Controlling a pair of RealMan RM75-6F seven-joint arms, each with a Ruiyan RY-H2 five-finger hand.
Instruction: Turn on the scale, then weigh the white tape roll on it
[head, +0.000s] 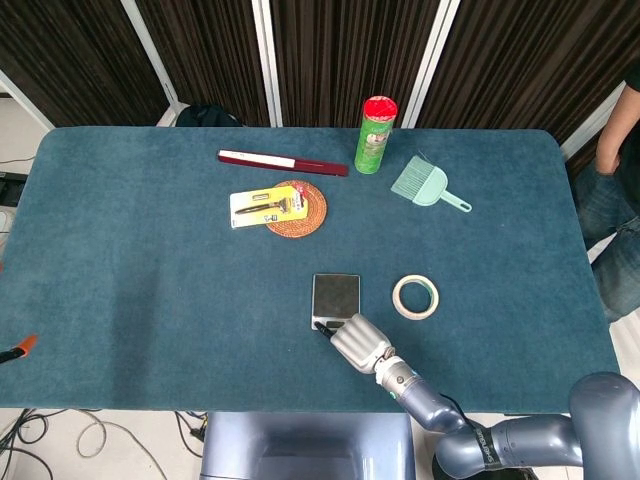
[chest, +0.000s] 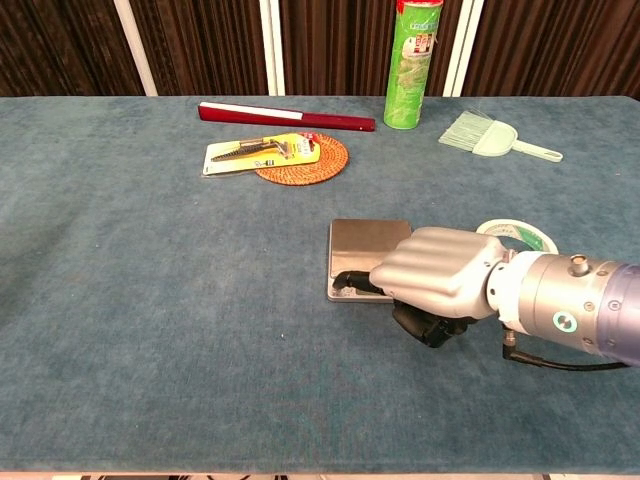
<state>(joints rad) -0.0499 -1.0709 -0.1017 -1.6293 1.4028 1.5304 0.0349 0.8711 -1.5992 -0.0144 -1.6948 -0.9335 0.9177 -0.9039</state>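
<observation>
Landmark: scale (head: 335, 298), a flat square unit with a metal platform, lying on the blue bench (head: 150, 260).
Step in hand: power-on. Judged from the pose, the right hand (chest: 435, 275) is working the control strip on the near edge of the scale.
Right hand state: fingers curled in, holding nothing; one dark fingertip (chest: 347, 278) extends onto the near edge of the scale. Whether it is pressing a button cannot be told.
Left hand: only its fingertips visible, at the left edge of the head view.
White tape roll (head: 414, 297): flat on the bench just to the right of the scale, not touching it, untouched.
Display: not readable.
Next move calls for: confirming the scale is on, then lifting the hand clear, gripping the roll and setting it centred on the platform.
</observation>
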